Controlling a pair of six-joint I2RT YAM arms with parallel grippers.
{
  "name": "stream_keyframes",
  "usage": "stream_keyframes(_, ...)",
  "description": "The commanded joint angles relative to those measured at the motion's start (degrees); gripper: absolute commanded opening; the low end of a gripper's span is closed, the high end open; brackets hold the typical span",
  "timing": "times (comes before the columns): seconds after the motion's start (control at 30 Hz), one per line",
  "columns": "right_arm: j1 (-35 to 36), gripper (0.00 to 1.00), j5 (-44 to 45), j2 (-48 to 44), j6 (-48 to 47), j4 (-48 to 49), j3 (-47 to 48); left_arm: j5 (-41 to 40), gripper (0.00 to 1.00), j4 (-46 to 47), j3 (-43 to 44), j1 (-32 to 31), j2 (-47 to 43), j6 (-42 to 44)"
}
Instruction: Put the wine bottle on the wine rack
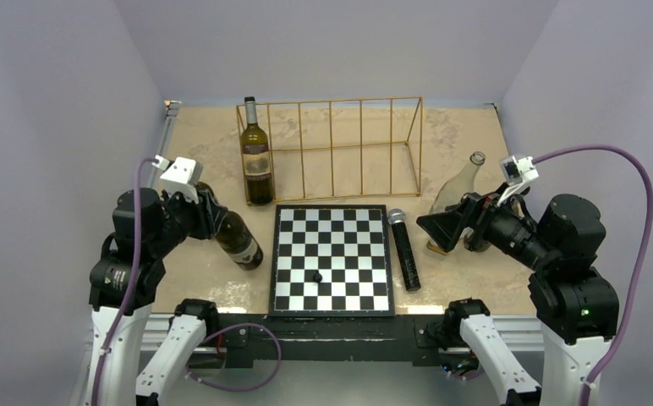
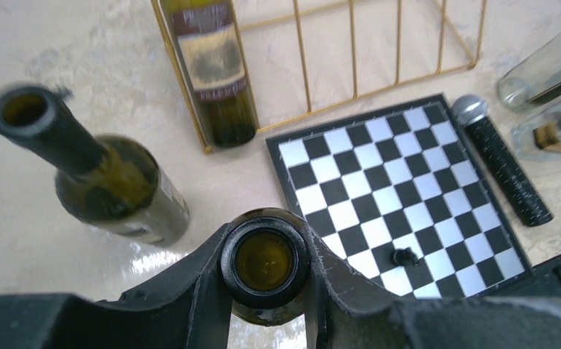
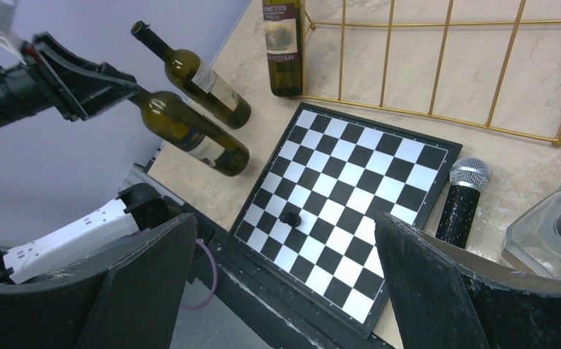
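Wine bottle (image 1: 240, 244): dark green, tilted, in front of the left end of the wine rack (image 1: 331, 102) and well short of it; not yet racked.
Left claw (image 2: 264, 256): closed round the bottle's neck just under the lip.
Right claw (image 1: 438, 228): spread wide, holding nothing, in front of the rack's right end.
Rack's left bay: a standing bottle (image 1: 256, 161) apparently occupied it.
Risk, slip: a neck-only hold on a leaning bottle could let it swing or slide out.
Risk, collision: its base could clip the rack's thin front wire or knock the standing bottle, shoving the frame.
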Motion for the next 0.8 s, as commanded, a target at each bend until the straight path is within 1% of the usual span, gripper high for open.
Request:
stream_keyframes(0.0, 0.2, 0.97, -0.7, -1.1, 0.8, 2.0, 0.2, 4.8, 0.00, 8.6, 12.9, -0.1, 3.0, -1.6)
stream_keyframes(0.1, 0.2, 0.97, -0.6, -1.5, 0.8, 1.8, 0.2, 11.2, 0.00, 11.6, 16.9, -0.1, 5.8, -4.2)
stream_keyframes(0.2, 0.2, 0.97, -0.6, -1.9, 1.0, 2.0, -0.1, 13.9, 0.00, 15.7, 19.0, -0.1, 8.2, -7.3)
stream_keyframes(0.6, 0.2, 0.97, -0.4, -2.1, 2.1, 2.9, -1.0, 13.8, 0.00, 26.0, 27.6, -0.5, 22.9, -12.5)
stream_keyframes(0.77, 0.2, 0.97, -0.1, -2.3, 2.4, 2.9, -1.4, 11.5, 0.00, 24.3, 34.4, -2.1, 32.2, -10.7)
